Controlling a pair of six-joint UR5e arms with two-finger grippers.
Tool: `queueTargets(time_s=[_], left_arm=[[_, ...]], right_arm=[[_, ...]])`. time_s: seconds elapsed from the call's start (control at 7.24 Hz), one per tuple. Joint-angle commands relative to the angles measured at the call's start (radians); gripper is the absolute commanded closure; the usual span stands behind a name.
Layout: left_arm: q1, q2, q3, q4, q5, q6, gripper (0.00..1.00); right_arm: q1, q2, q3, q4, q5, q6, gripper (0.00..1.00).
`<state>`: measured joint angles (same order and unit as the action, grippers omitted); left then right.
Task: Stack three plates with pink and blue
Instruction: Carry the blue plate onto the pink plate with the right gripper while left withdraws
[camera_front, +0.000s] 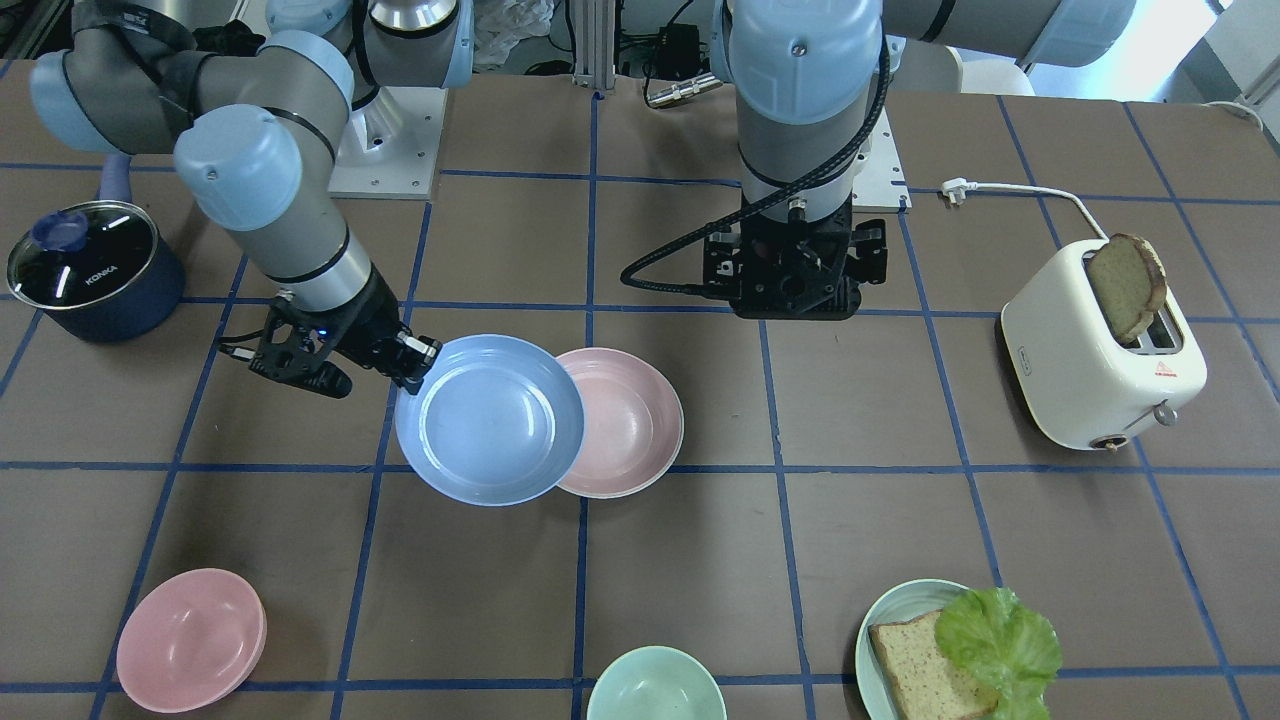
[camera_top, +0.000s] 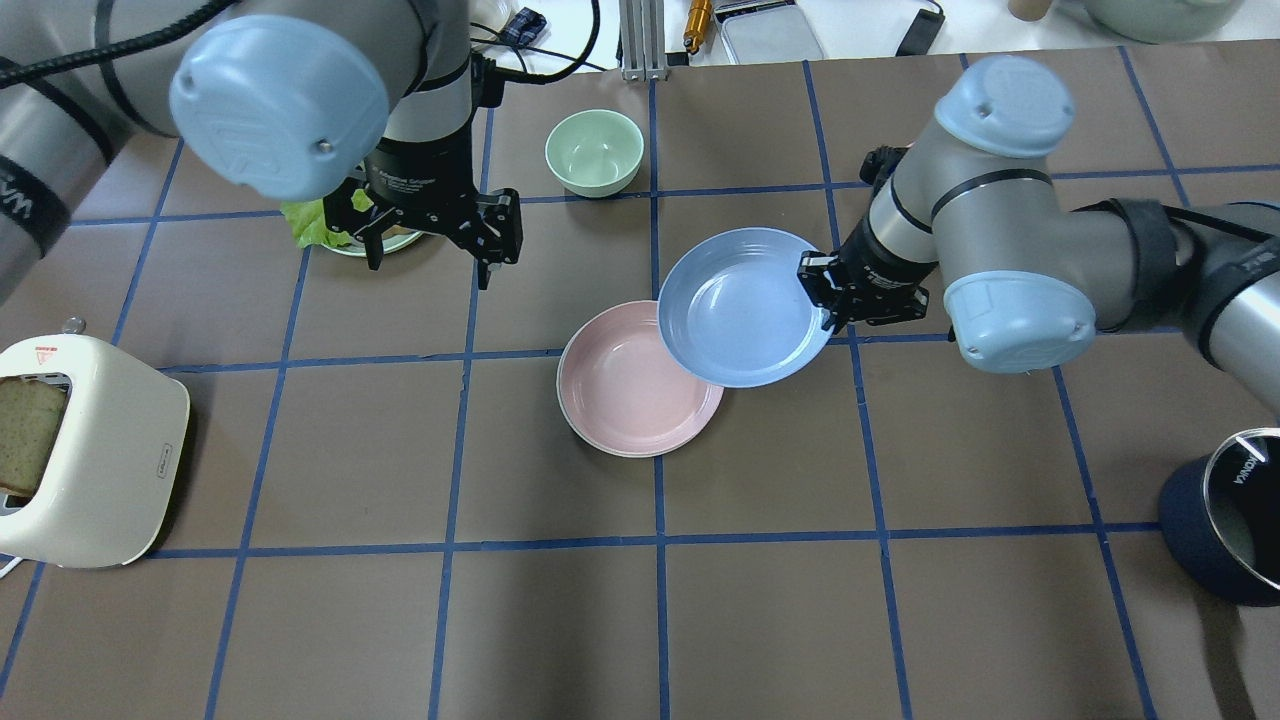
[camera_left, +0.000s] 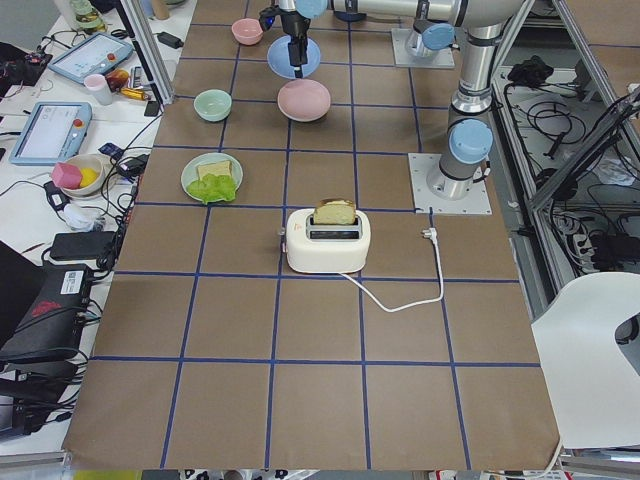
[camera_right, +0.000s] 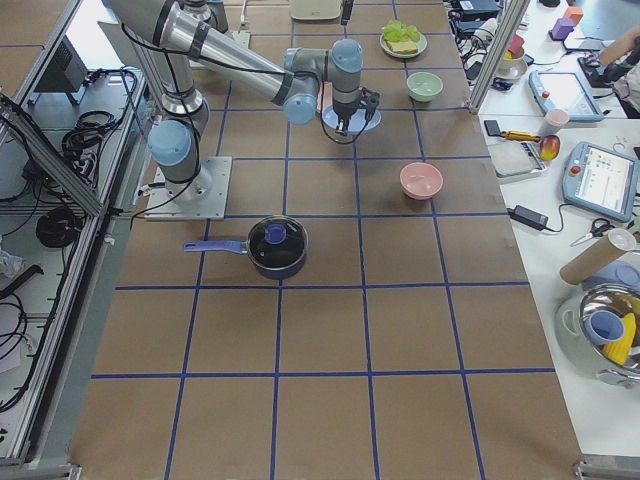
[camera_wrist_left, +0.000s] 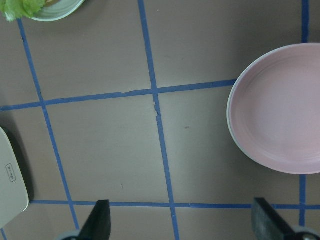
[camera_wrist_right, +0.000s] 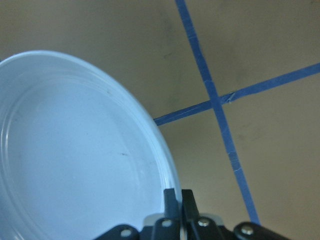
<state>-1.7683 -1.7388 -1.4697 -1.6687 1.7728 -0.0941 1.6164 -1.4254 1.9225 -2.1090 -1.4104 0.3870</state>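
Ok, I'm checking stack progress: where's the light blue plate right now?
In the overhead view the light blue plate is just right of centre, its rim pinched by the right gripper, overlapping the far right edge of the pink plate.

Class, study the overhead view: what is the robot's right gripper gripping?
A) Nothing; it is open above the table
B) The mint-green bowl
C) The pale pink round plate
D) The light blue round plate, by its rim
D: the right gripper is shut on the rim of the light blue round plastic plate, which partly covers the pale pink round plate in that view.
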Motion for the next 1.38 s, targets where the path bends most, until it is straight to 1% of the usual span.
queueTargets(time_s=[0.0, 0.14, 0.28, 0.41, 0.69, 1.11, 1.24], left_arm=[[0.071, 0.08, -0.041, 0.003, -0.027, 0.072, 0.0], [0.102, 0.112, -0.043, 0.003, -0.048, 0.126, 0.0], [0.124, 0.139, -0.043, 0.004, -0.053, 0.138, 0.0], [0.127, 0.172, -0.043, 0.007, -0.103, 0.14, 0.0], [0.138, 0.202, -0.043, 0.007, -0.115, 0.142, 0.0], [0.142, 0.212, -0.044, 0.001, -0.104, 0.14, 0.0], [0.142, 0.214, -0.046, 0.0, -0.104, 0.14, 0.0]], right_arm=[[0.132, 0.045, -0.014, -0.006, 0.005, 0.12, 1.0], [0.182, 0.074, -0.017, -0.018, -0.004, 0.133, 1.0], [0.192, 0.086, -0.014, -0.046, -0.024, 0.128, 1.0], [0.198, 0.089, -0.017, -0.045, -0.092, 0.122, 1.0], [0.2, 0.088, -0.016, -0.045, -0.084, 0.138, 1.0], [0.218, 0.111, -0.011, -0.046, -0.079, 0.139, 1.0], [0.236, 0.13, -0.019, -0.049, -0.078, 0.157, 0.91]])
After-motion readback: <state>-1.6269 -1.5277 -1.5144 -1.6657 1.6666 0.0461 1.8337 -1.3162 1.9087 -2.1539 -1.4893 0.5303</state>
